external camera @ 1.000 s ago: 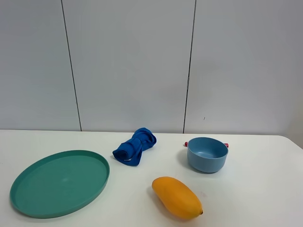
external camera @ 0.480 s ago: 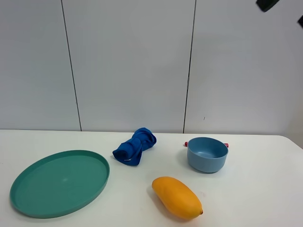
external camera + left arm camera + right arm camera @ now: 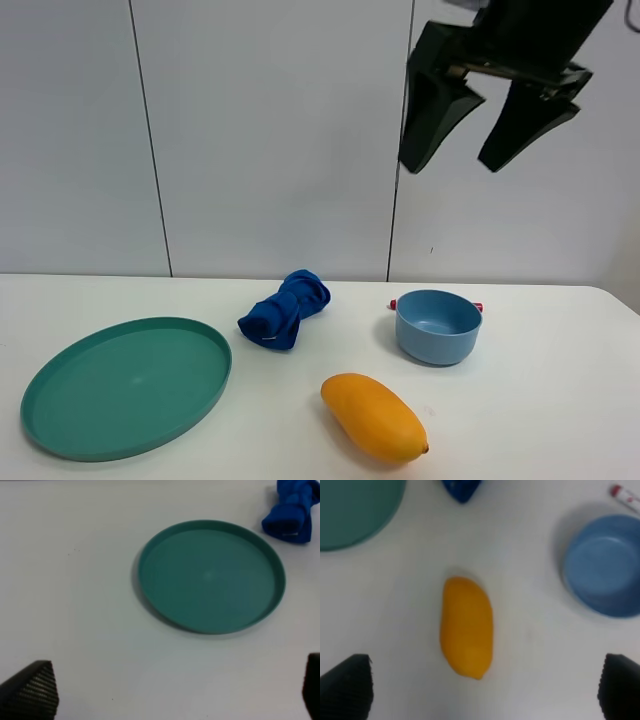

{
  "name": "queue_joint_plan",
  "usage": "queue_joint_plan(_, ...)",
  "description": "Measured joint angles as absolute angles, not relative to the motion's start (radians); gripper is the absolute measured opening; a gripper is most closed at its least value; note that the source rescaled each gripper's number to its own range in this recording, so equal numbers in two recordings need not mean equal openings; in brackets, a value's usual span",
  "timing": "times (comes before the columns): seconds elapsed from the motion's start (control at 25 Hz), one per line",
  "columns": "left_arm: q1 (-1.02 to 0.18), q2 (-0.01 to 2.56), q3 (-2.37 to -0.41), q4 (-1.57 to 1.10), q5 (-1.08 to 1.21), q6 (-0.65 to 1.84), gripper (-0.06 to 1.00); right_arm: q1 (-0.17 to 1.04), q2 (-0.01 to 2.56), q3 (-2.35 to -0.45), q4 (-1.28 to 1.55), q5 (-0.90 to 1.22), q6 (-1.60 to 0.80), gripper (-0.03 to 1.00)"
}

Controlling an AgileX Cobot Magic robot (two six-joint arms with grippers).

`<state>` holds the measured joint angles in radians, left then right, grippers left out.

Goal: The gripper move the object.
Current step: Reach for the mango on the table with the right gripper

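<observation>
An orange mango [image 3: 374,416] lies on the white table at the front centre; it also shows in the right wrist view [image 3: 467,626]. My right gripper [image 3: 485,150] hangs open and empty high above the table, over the blue bowl [image 3: 437,326]. In the right wrist view its dark fingertips [image 3: 346,686] stand wide apart on either side of the mango, well above it. My left gripper is out of the exterior view; its fingertips [image 3: 31,690] show wide apart and empty short of the teal plate [image 3: 212,575].
The teal plate [image 3: 125,385] sits at the left. A crumpled blue cloth [image 3: 285,309] lies behind the mango. A red-capped item [image 3: 394,303] lies behind the bowl. The bowl also shows in the right wrist view [image 3: 605,571].
The right gripper has come down into the exterior view from the top right; a second ago it was out of sight. Nothing on the table moved.
</observation>
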<state>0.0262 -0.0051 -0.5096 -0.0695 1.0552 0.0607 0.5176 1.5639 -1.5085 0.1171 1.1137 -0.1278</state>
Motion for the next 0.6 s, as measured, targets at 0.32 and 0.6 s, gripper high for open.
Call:
queue_joint_plan(0.32, 0.026, -0.005, -0.51, -0.069, 1.055, 0.061, 1.0, 0.68, 1.674, -1.509, 0.116, 1.005, -0.033, 0.73)
queue_joint_plan(0.6, 0.026, -0.005, -0.51, -0.069, 1.055, 0.061, 1.0, 0.717, 1.77, -1.509, 0.088, 1.003, 0.027, 0.73)
